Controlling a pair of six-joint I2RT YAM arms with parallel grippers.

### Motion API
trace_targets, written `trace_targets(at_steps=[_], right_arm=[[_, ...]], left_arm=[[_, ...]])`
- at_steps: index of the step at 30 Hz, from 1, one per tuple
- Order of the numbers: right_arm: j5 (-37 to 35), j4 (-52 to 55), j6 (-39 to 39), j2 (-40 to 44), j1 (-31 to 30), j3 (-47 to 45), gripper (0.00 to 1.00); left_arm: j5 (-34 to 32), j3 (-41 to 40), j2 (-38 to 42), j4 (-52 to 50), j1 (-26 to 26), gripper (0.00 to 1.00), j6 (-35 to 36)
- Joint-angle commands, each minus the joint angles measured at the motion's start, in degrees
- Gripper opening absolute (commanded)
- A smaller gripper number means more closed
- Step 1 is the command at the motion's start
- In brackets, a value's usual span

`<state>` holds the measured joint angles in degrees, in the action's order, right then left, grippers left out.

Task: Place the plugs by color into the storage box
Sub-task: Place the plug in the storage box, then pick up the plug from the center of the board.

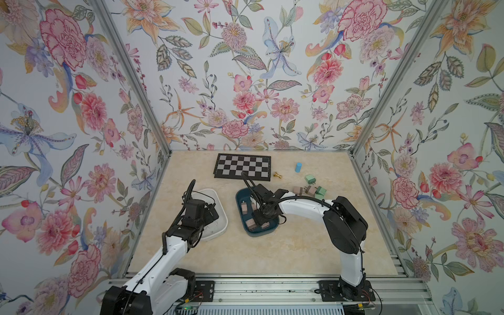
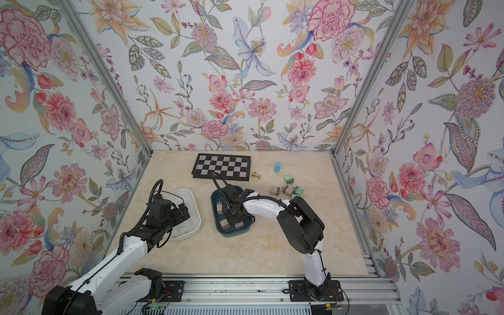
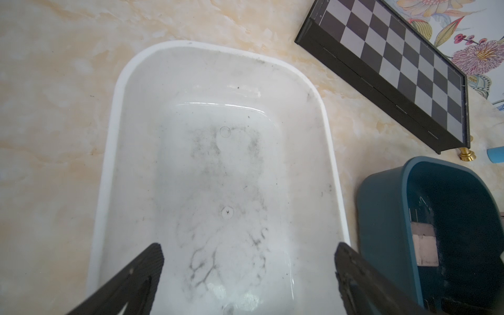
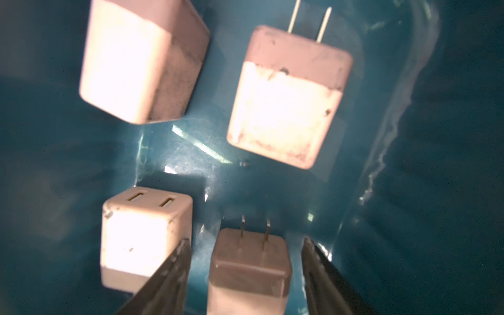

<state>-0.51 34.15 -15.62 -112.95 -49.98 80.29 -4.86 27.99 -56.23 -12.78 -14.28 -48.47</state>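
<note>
My right gripper [image 4: 246,239] is down inside the teal storage box [image 1: 259,233], jaws open. A dusty pink plug [image 4: 249,261] lies between its fingers with a gap on each side, prongs pointing away. Three more pink plugs [image 4: 289,103] lie on the teal floor around it. In both top views, two pink plugs [image 1: 297,190] and mint green plugs [image 1: 310,179] lie on the table at the right. My left gripper [image 3: 249,246] hangs open and holds nothing over the white storage box [image 3: 218,81], whose scuffed floor has nothing on it.
A folded chessboard [image 1: 242,167] lies at the back of the table. Beside it are a small brass piece [image 1: 277,174] and a light blue cylinder [image 1: 298,167]. The two boxes sit side by side in mid-table. Floral walls close in three sides.
</note>
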Motion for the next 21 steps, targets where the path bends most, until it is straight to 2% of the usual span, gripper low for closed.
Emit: trace_targets(at_steps=[1, 5, 9, 15, 21], right_arm=[[-1.2, 1.4, 0.0, 6.6, 1.6, 1.9, 0.69], [-2.8, 1.8, 2.3, 11.0, 6.3, 1.7, 0.75], [-2.2, 2.0, 6.1, 11.4, 14.9, 1.4, 0.8], [-1.6, 2.0, 12.2, 4.5, 23.9, 3.7, 0.83], [0.6, 0.6, 15.5, -3.7, 28.5, 9.4, 0.83]], left_arm=[[-0.8, -0.3, 0.3, -0.7, -0.6, 0.99, -0.5], [-0.9, 0.0, 0.0, -0.8, -0.6, 0.99, -0.3], [-0.8, 0.1, -0.5, -0.5, -0.5, 0.99, -0.3], [-0.8, 0.7, -0.9, -0.7, -0.6, 0.99, 0.0], [-1.1, 1.5, -1.2, -1.4, -0.6, 0.99, 0.2]])
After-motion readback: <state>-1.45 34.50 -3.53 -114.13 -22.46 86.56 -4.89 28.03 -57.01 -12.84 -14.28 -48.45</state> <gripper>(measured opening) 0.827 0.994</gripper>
